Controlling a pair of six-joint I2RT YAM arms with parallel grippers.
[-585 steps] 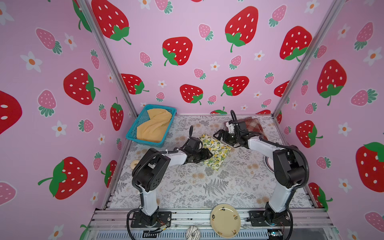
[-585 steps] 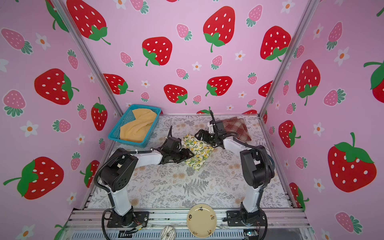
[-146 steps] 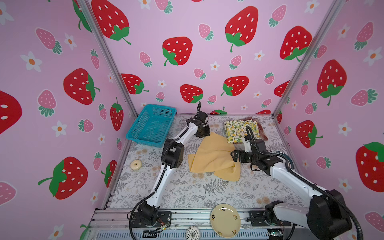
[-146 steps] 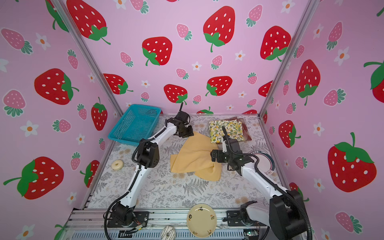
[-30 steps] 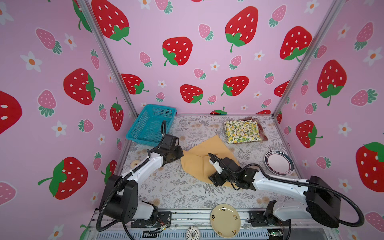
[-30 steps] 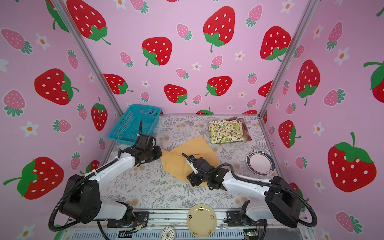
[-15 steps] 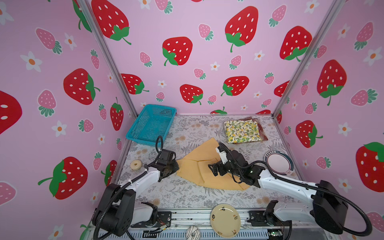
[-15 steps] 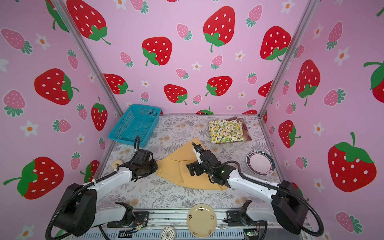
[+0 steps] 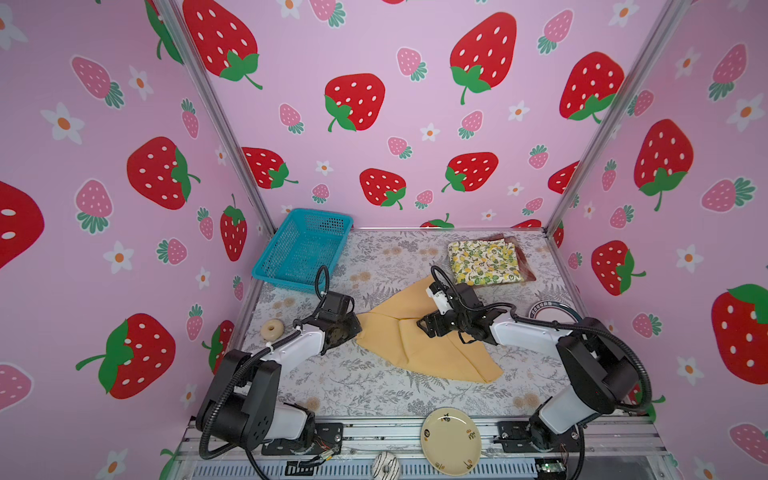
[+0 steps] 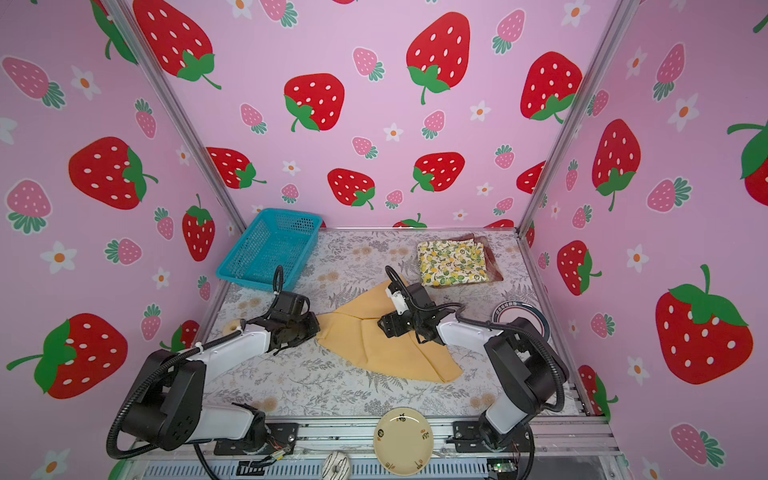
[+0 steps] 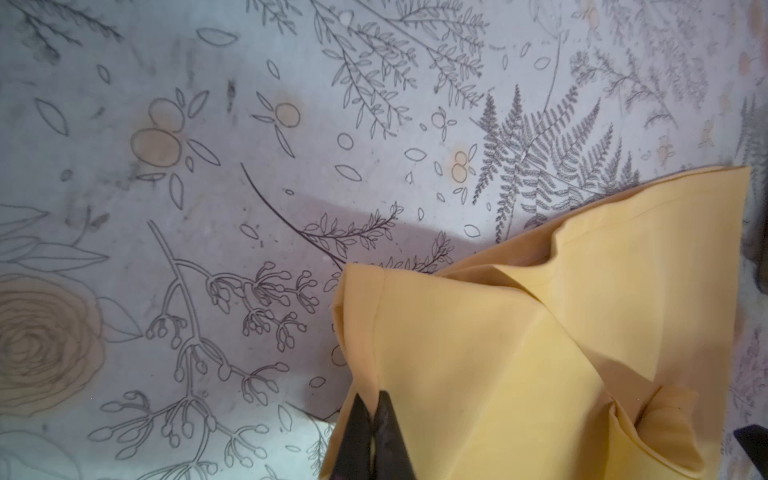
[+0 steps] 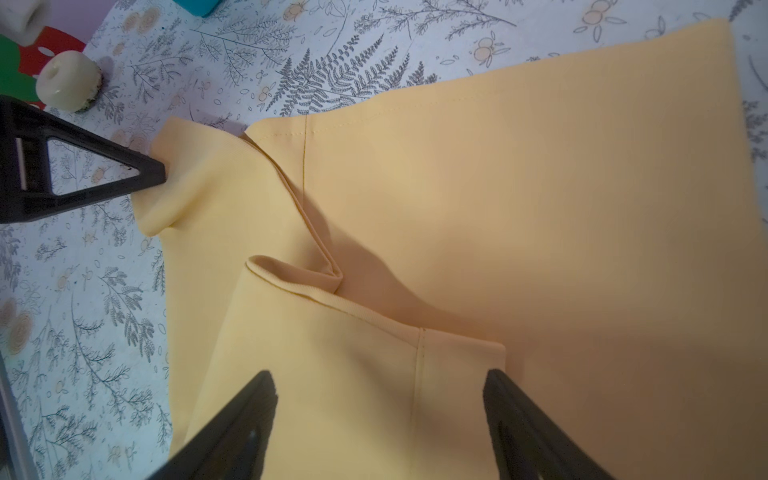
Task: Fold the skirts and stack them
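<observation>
Mid-frame, our left gripper [image 9: 352, 328] pinches a corner of the yellow skirt [image 9: 436, 357]; our right gripper [image 12: 379, 376] stands wide-jawed over it.

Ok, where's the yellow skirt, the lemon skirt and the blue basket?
yellow skirt [image 9: 436, 359]: in a top view, on the flat middle of the cloth.
lemon skirt [image 9: 484, 262]: in a top view, on the middle of the folded cloth.
blue basket [image 9: 275, 250]: in a top view, on its left mesh wall.

Mustard skirt [image 9: 424, 345]: plain yellow, no print. Lemon skirt [image 9: 484, 262]: white, yellow lemons, green leaves. Plaid skirt [image 9: 527, 266]: dark red. Basket [image 9: 286, 280]: blue mesh. Table [image 9: 353, 386]: pale grey, fern print. Walls [image 9: 374, 41]: pink, red strawberries. My fingers [image 12: 232, 428]: black.
</observation>
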